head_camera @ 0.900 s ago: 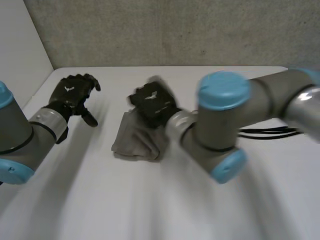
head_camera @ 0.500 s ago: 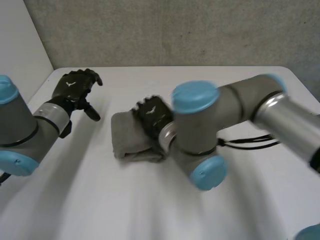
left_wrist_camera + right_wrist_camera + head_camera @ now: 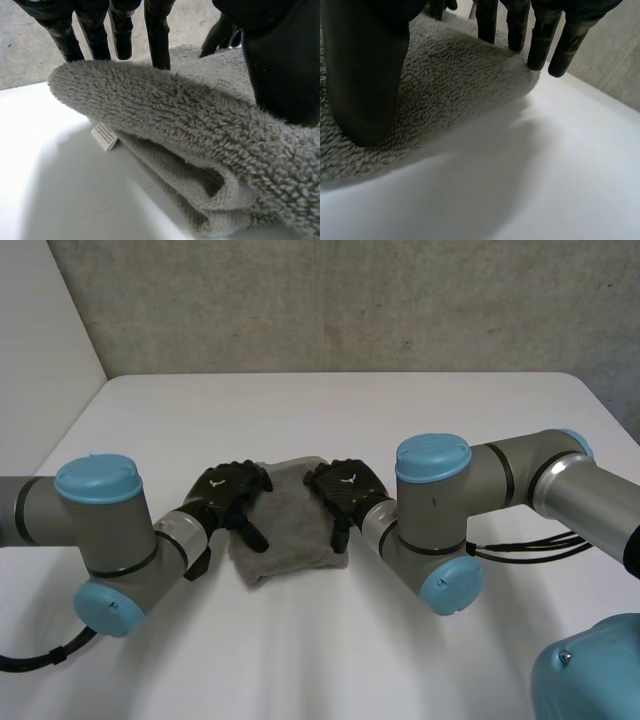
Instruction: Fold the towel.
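A grey towel [image 3: 290,525] lies folded in a thick pad in the middle of the white table [image 3: 320,660]. My left hand [image 3: 228,495] rests on its left edge and my right hand [image 3: 345,492] on its right edge, both open. In the left wrist view the straight fingers [image 3: 157,30] reach over the towel [image 3: 190,125] and the thumb presses its top; a white label [image 3: 105,136] sticks out of the fold. In the right wrist view the fingers [image 3: 540,40] lie straight on the towel [image 3: 455,85], with the thumb flat on it.
Bare white tabletop runs all round the towel, with a grey wall [image 3: 330,300] behind the far edge. Both arms [image 3: 440,510] lie low across the table on either side of the towel.
My left hand has come in from the far left and down onto the towel's left edge. My right hand has shifted to the towel's right edge, and the towel now lies flatter.
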Controlling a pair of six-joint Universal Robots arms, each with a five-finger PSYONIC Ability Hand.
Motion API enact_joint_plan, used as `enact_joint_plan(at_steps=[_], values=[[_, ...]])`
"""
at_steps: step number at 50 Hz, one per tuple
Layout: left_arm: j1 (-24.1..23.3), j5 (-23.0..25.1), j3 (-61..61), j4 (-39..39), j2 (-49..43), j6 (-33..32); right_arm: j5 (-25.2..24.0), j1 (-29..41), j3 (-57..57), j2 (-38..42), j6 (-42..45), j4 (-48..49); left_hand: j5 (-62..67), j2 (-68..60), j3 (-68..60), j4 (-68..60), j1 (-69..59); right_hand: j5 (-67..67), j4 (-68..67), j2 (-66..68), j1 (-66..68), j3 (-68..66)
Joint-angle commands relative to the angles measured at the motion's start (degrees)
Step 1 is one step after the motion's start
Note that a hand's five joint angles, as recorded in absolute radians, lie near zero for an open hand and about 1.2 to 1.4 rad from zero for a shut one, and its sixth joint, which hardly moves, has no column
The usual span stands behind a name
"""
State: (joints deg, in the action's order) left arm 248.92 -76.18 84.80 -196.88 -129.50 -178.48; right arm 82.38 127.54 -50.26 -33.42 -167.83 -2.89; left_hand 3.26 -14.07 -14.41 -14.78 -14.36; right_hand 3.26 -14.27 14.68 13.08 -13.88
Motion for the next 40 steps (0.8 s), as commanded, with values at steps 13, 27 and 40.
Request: enact_joint_plan(at_steps=[13,27,40], values=[[0.8,0.0,-1.9,3.1,18.2,0.3,0.4,-6.5,-8.3,-24.0,-14.5,-4.7,-2.5,3.3,3.7,4.1,3.6,-3.3,4.3,-4.7,-3.1,3.9],[0.7,-2.7,-8.3,17.0,28.0,0.8,8.5,-12.3,-7.9,-37.3,-13.9,-7.7,-2.5,3.3,3.7,4.1,3.6,-3.3,4.3,-4.7,-3.1,3.9],[0.8,-11.9,-10.0,21.1,27.9,2.1,13.9,-12.4,-6.7,-39.0,-9.6,-9.7,-2.5,3.3,3.7,4.1,3.6,-3.3,4.3,-4.7,-3.1,3.9]])
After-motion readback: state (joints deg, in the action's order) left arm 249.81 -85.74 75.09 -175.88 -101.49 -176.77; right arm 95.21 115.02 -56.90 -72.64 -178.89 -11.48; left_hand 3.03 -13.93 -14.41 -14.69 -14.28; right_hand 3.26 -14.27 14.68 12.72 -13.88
